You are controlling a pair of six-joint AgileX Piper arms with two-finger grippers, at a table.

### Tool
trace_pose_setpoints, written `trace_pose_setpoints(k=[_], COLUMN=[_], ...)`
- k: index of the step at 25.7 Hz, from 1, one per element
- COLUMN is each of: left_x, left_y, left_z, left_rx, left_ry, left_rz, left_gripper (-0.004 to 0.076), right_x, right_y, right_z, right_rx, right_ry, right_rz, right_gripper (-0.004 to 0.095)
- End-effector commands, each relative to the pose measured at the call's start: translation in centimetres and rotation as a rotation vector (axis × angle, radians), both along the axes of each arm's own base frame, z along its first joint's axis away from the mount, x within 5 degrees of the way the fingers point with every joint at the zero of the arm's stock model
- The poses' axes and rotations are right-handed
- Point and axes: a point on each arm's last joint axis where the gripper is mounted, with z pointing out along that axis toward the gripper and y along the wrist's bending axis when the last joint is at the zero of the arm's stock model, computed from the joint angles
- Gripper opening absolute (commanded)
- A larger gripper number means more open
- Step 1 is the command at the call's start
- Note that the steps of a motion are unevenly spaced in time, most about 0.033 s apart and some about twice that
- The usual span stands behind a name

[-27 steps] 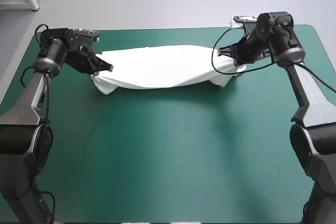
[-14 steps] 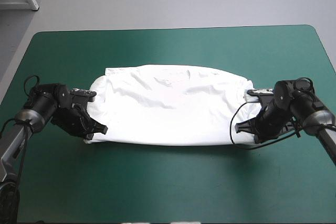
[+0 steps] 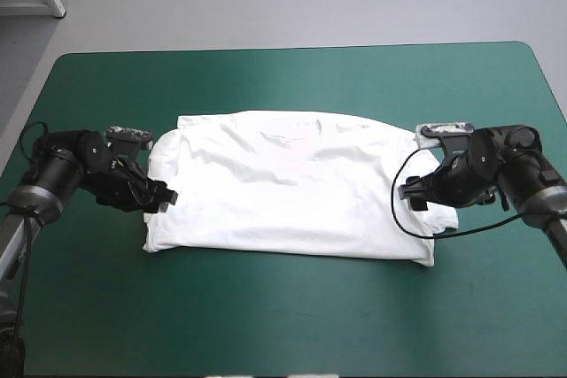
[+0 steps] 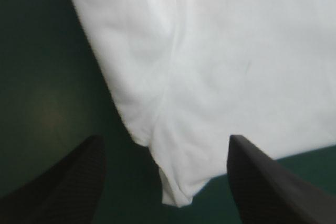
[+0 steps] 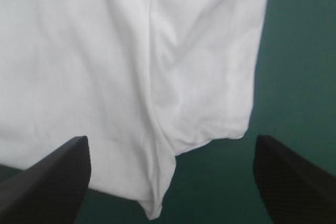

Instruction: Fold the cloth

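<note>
Counted: one white T-shirt (image 3: 288,188), two grippers, one teal-green cover (image 3: 283,316). Spread flat at mid-table as a broad, wrinkled rectangle, long side running from arm to arm, neckline toward the far edge. At its left short edge, the left gripper (image 3: 165,196), well above the cover, opened wide and holding nothing; from above, hard to tell whether over the cloth or just beside it. Seen from the left wrist, black fingers (image 4: 68,182) standing well apart, a folded corner of the cloth reaching in between them, bare cover under and beside it. At the right short edge, the right gripper (image 3: 413,194), likewise spread and empty. Seen from the right wrist, both fins far apart, a pointed fold of cloth ending between them, the rest of the white sheet stretching ahead. Near long edge fairly straight, a little lifted at the right corner; far edge more rounded. Wide bare cover along the near side, a narrower band toward the far edge, and open strips beyond both short edges behind the arms.
</note>
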Motion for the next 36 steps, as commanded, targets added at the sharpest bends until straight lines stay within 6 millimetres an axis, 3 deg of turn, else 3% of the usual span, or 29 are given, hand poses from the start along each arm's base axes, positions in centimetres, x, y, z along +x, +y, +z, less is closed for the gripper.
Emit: trace_pose_setpoints(k=[1, 4, 9, 13, 22, 31, 34, 36], left_x=[-1.1, -2.5, -2.8, -2.9, -3.5, -5.3, -5.5, -5.6], left_y=[0.6, 1.5, 1.5, 0.7, 0.3, 0.4, 0.5, 0.5], left_z=[7.7, 10.5, 9.1, 9.0, 9.1, 10.4, 10.6, 10.6], left_rx=[0.018, 0.077, 0.089, -0.006, -0.041, -0.038, -0.038, -0.038], left_ry=[-0.298, -0.406, -0.341, -0.326, -0.299, -0.347, -0.358, -0.358], left_rz=[0.064, 0.112, 0.118, 0.106, 0.067, 0.063, 0.063, 0.063], left_gripper=[0.0491, 0.0491, 0.0491, 0.0491, 0.0491, 0.0491, 0.0491, 0.0491], right_x=[-0.3, -0.6, -0.7, 0.1, 3.1, 4.7, 4.6, 4.3], right_y=[-0.6, -0.8, -0.9, -1.9, -2.0, -3.8, -3.8, -3.8], right_z=[4.9, 5.3, 4.8, 2.2, -5.2, -8.8, -9.5, -10.0], right_rx=[-0.031, -0.044, -0.062, -0.139, -0.153, -0.002, -0.003, 0.001], right_ry=[-0.166, -0.158, -0.134, -0.170, -0.008, 0.121, 0.141, 0.149], right_rz=[0.001, 0.001, -0.007, -0.092, -0.132, -0.197, -0.199, -0.201], right_gripper=[0.0733, 0.0675, 0.0624, 0.0624, 0.0603, 0.0601, 0.0527, 0.0396])
